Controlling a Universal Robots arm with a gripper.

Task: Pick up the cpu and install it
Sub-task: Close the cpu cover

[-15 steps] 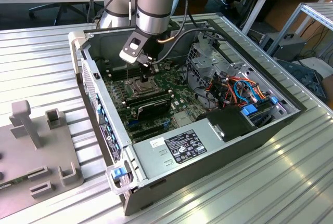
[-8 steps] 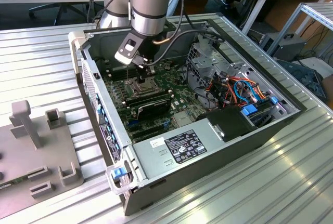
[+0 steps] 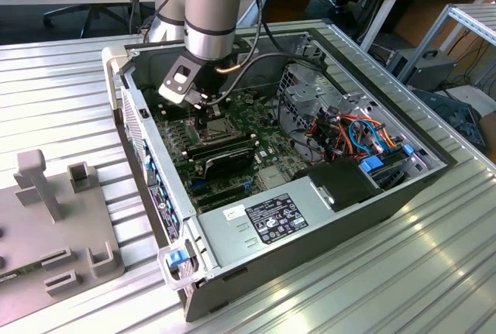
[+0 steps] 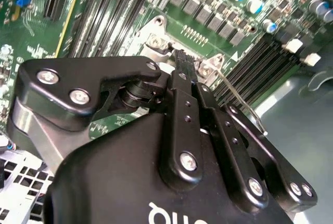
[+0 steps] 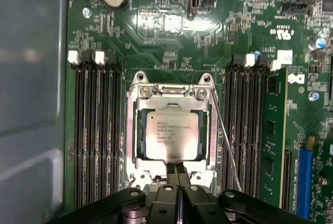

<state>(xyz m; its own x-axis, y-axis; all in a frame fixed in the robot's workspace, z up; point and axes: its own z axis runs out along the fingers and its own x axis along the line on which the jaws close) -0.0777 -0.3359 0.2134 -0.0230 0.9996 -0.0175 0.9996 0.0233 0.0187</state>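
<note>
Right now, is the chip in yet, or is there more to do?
Looks nearly done. The cpu already lies flat in its socket, inside the metal frame. The gripper holds nothing; its fingers are shut, tips at the socket's edge. Left: the thin wire lever seems to stand loose, not clipped down.

The cpu (image 5: pixel 167 135) lies in its socket frame (image 5: pixel 130 146) between memory slots (image 5: pixel 96 141), inside the case (image 3: pixel 325 218) on the table (image 3: pixel 62 70).

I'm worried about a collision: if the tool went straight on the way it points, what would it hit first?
Most likely the metal socket frame, at its edge beside the seated cpu; the shut tool points there, though depth is unclear.
</note>
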